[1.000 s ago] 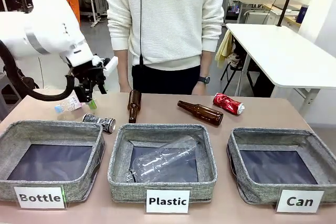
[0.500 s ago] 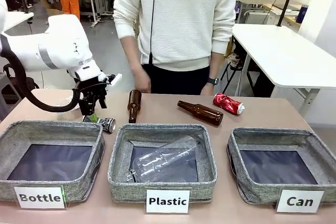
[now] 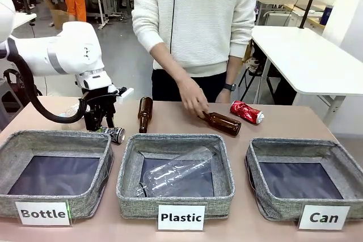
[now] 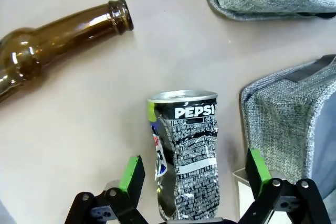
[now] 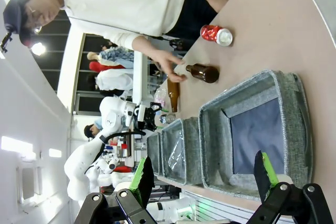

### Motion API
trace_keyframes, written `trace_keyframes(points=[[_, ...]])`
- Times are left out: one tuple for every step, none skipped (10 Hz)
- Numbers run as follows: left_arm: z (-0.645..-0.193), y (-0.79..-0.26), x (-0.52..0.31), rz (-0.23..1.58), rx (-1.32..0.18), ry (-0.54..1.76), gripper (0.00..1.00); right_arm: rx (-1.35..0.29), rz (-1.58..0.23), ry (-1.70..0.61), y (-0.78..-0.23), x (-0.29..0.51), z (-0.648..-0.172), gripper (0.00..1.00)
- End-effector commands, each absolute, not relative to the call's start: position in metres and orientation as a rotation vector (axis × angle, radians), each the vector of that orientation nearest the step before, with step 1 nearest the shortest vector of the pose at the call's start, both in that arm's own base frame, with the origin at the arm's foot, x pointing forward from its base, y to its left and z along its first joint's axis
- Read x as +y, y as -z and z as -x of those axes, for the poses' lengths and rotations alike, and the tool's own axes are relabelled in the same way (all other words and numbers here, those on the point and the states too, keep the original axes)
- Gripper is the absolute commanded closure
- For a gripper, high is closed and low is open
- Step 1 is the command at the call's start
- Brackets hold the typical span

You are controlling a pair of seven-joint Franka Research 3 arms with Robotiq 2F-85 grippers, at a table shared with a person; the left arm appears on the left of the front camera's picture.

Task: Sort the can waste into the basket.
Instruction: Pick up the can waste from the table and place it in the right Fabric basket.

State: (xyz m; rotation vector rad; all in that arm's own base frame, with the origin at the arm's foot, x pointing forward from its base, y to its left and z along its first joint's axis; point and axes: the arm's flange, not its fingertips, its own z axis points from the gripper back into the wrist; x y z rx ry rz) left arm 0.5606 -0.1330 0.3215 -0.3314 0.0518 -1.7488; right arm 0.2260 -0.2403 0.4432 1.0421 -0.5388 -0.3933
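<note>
Delta over the last 1 s: the left gripper [image 3: 101, 123] has dropped from a hover behind the black-and-silver can [image 4: 186, 156] to table level on top of it. The can hasn't shifted. It lies on its side just beside the back right corner of the Bottle basket [image 3: 57, 135].

Left wrist view: fingers spread, 1 green pad [image 4: 132, 172] on each side of the can, visible gap on both, so no grip yet. The jaws straddle the crushed body near its lower end, and the can's long axis runs roughly along the fingers. The right-hand finger sits close to the basket wall, so clearance is tight there.

Other change: the person's hand [image 3: 195, 101] has come forward and is now on the neck end of the lying brown bottle [image 3: 222, 122]. The second brown bottle [image 3: 144, 114] is untouched, and the red can [image 3: 246, 111] is in the same spot at the far right of the table.

The right gripper [image 5: 202, 172] is spread and empty, looking over the Can basket [image 3: 295, 142], which holds nothing so far.

My read: pre-grasp is done and closing comes next. 0 of 2 cans sorted. The carry then crosses the whole table to the far-right basket, past the person's arm, so watch that path. A crushed can may twist in the pads.
</note>
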Motion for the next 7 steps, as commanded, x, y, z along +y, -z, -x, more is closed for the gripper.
trace_keyframes(points=[[-0.5701, -0.3191, -0.1363, 0.303, 0.087, 1.725, 0.0, -0.568, -1.059, 0.377, -0.4444, -0.2419, -0.2284, 0.0], [-0.5715, -0.3191, -0.1359, 0.289, 0.071, 1.714, 0.0, -0.568, -1.059, 0.377, -0.4444, -0.2419, -0.2284, 0.0], [-0.572, -0.3189, -0.1362, 0.271, 0.066, 1.7, 0.0, -0.568, -1.059, 0.377, -0.4444, -0.2419, -0.2284, 0.0], [-0.572, -0.3182, -0.1364, 0.274, 0.067, 1.697, 0.0, -0.568, -1.059, 0.377, -0.4444, -0.2419, -0.2284, 0.0], [-0.5716, -0.3166, -0.1368, 0.27, 0.076, 1.693, 0.0, -0.568, -1.059, 0.377, -0.4444, -0.2419, -0.2284, 0.0], [-0.5718, -0.3152, -0.1378, 0.247, 0.078, 1.692, 0.41, -0.568, -1.059, 0.377, -0.4444, -0.2419, -0.2284, 0.0], [-0.5714, -0.316, -0.1372, 0.251, 0.087, 1.693, 0.59, -0.568, -1.059, 0.377, -0.4444, -0.2419, -0.2284, 0.0]])
